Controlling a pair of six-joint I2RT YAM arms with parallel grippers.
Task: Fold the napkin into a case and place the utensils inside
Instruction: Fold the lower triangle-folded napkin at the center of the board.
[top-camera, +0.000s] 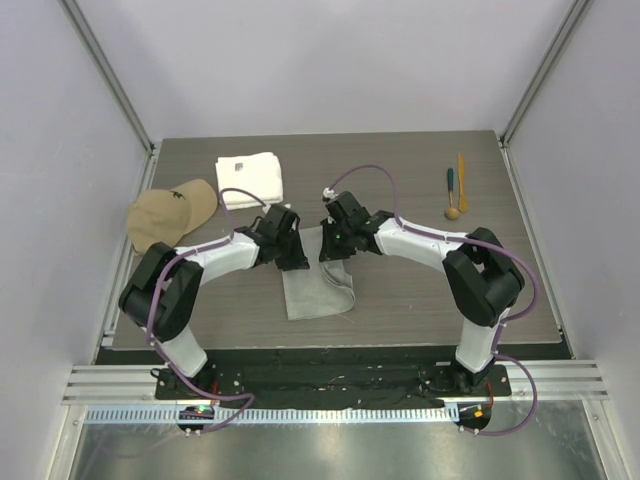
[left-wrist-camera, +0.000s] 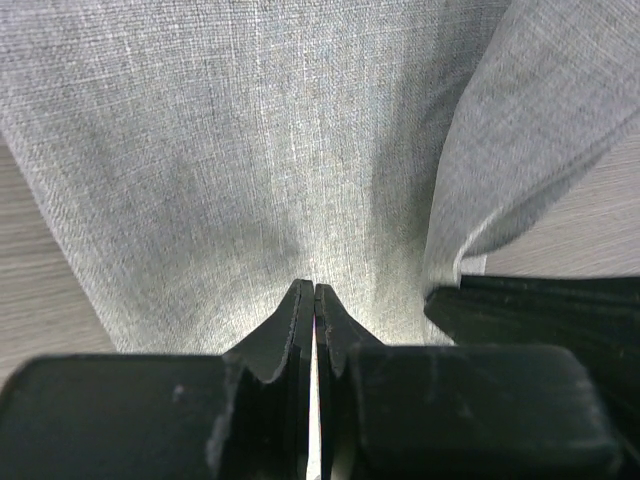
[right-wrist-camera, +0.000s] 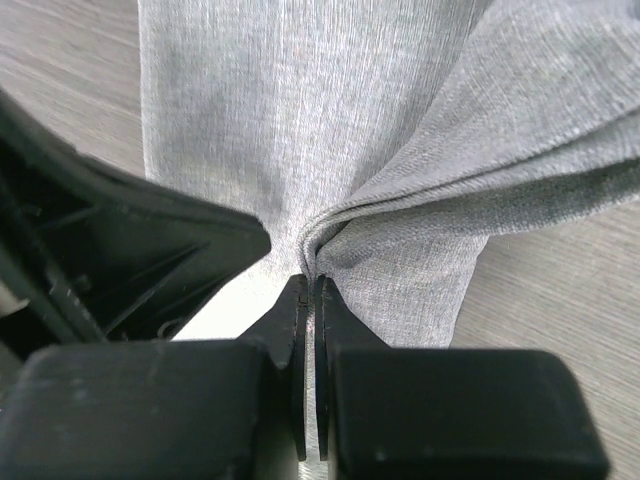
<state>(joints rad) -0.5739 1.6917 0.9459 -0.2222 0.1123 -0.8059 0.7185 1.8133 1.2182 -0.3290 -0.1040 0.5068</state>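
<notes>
**Two shut grippers at the napkin (top-camera: 318, 288), mid-length, cloth trailing toward the bases**

Left gripper (top-camera: 298, 264): jaws pressed together with no gap, grey weave smooth and flat right at the tips, so at most nipped on a thin bit of the napkin. Right gripper (top-camera: 330, 258): likewise closed to nothing, clamped on a folded ridge of the same cloth, layers stacked at the tips in its wrist view.

Seen from above, set side by side and near each other about midway along the cloth, left toward the left side, right toward the right. Below them, a narrow grey strip on the table (top-camera: 400, 300), long axis running far to near, loose end toward the arm bases, right side rumpled and doubled over. Not yet a tidy pocket, by the look of it.

Utensils (top-camera: 455, 190) at the far right of the table, well apart from the cloth, roughly parallel to one another and lengthwise far to near; nearer the right arm by a clear margin. White towel (top-camera: 250, 180) and tan cap (top-camera: 170, 213) at the far left, apart from the cloth.

Likely hinge of the coming move: drawing or laying the cloth along that far-to-near axis, both grips level for a square edge. Later, probably a reach by the right arm for the utensils. Risk: thin cloth slipping out of the left tips
</notes>
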